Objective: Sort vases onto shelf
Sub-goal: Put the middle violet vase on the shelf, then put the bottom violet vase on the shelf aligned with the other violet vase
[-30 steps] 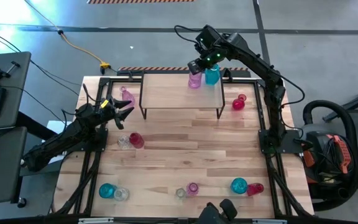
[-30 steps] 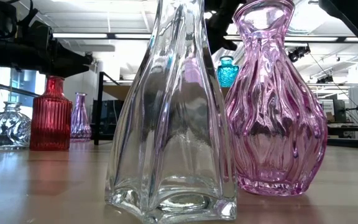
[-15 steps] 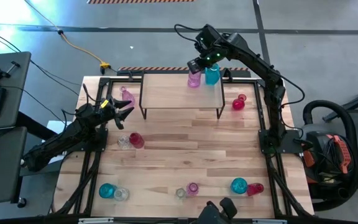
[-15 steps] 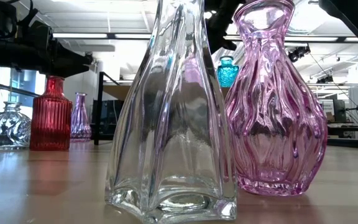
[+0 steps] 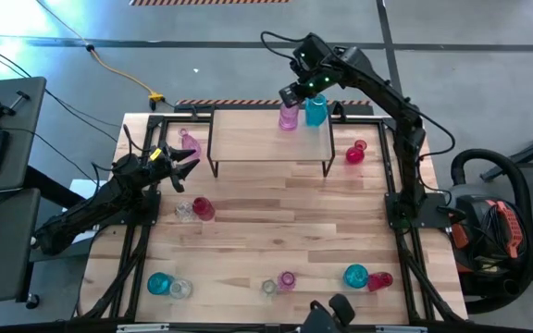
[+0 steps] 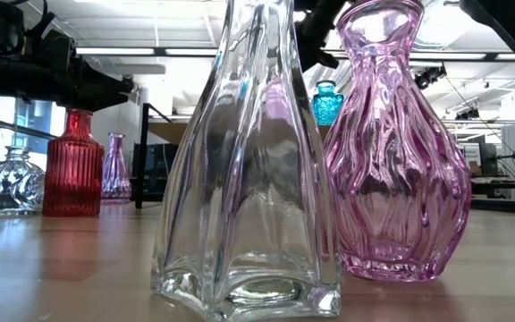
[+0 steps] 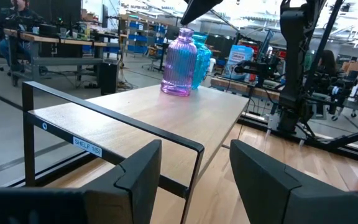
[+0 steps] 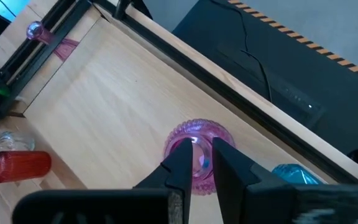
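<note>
At the top centre of the high view, the right gripper [image 5: 290,97] has lifted slightly yet still pinches the rim of the purple vase [image 5: 289,117] standing on the shelf [image 5: 248,139] beside a blue vase [image 5: 316,112], so placement looks nearly finished, while the left gripper [image 5: 185,163] waits spread at left.

Glossy ribbed glass vases [image 6: 390,152]; matt pale wood shelf [image 5: 270,141] on black metal legs

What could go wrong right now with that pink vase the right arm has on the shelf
The right gripper pinches only the rim of the pink vase, so lifting away without opening could tip it. That vase stands very close to the teal vase at the back edge of the shelf; a sideways nudge might knock either one off. The left gripper waits open beside the shelf's left end, clear for now.
</note>
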You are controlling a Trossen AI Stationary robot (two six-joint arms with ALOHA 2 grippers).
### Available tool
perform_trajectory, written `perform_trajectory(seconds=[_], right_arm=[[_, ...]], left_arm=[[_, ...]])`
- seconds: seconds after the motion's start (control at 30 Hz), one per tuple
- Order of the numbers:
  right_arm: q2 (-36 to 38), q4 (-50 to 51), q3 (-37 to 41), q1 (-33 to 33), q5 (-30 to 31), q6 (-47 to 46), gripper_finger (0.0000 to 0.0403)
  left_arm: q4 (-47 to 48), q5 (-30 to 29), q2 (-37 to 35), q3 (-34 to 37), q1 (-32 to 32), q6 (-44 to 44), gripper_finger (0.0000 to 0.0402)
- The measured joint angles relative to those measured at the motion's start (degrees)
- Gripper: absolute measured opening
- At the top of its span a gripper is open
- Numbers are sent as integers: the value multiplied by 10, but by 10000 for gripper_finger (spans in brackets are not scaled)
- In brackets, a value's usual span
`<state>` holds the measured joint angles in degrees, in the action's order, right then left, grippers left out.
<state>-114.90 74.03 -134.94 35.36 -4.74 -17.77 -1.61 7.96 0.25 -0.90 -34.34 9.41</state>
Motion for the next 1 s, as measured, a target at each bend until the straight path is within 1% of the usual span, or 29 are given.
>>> perform_trajectory(seconds=[0.2,0.33,0.43,0.53,0.6,0.7,0.77,0.9,1.0], right_arm=[[25,16,0,-2,-8,32,39],[69,20,0,-22,-12,64,39],[105,10,0,-49,17,76,39],[142,7,1,-82,63,78,39],[169,7,17,-106,95,78,39],[215,1,62,-145,140,73,39],[250,-20,109,-166,157,63,39],[333,-93,239,-196,162,35,39],[394,-156,348,-211,162,-15,39]], left_arm=[[0,0,0,0,0,0,184],[0,0,0,0,0,0,184],[0,0,0,0,0,0,184],[0,0,0,0,0,0,184],[0,0,0,0,0,0,184],[0,0,0,0,0,0,184],[0,0,0,0,0,0,184],[0,0,0,0,0,0,184],[0,0,0,0,0,0,184]])
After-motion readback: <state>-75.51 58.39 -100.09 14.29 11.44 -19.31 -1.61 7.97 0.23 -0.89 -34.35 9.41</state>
